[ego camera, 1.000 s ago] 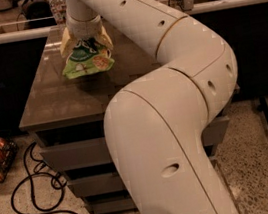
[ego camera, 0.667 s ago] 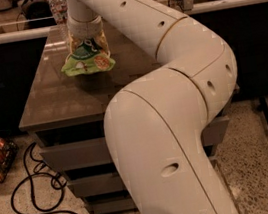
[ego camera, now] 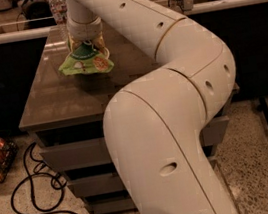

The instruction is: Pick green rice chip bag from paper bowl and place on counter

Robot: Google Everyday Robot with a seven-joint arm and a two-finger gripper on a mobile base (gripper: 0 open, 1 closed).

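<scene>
Okay, gripper sits at the far-left part of the table, about 11 o'clock in the view, right on top of the green rice chip bag. The wrist covers the jaws, but the bag's top is bunched up into them and a dark shadow lies under it, so they are probably clamped on the bag though the bag is not lifted yet. The bag droops to 9 o'clock and 3 o'clock of the hold, chip pictures toward the 3 o'clock end. The paper bowl's white rim probably shows just at 3 o'clock of the bag. A water bottle stands at 12 o'clock by the far edge, just behind the wrist. The big arm fills the 5 o'clock half of the view.

Handling call: the bag is light, puffed and crinkly, with slick film that slides in a loose pinch, and the chips inside crush easily. The best hold is the flat crimped end or a gathered fold near the top, not the belly. To set it down, pick bare table at 6 o'clock of the bag, go low, then let go.
</scene>
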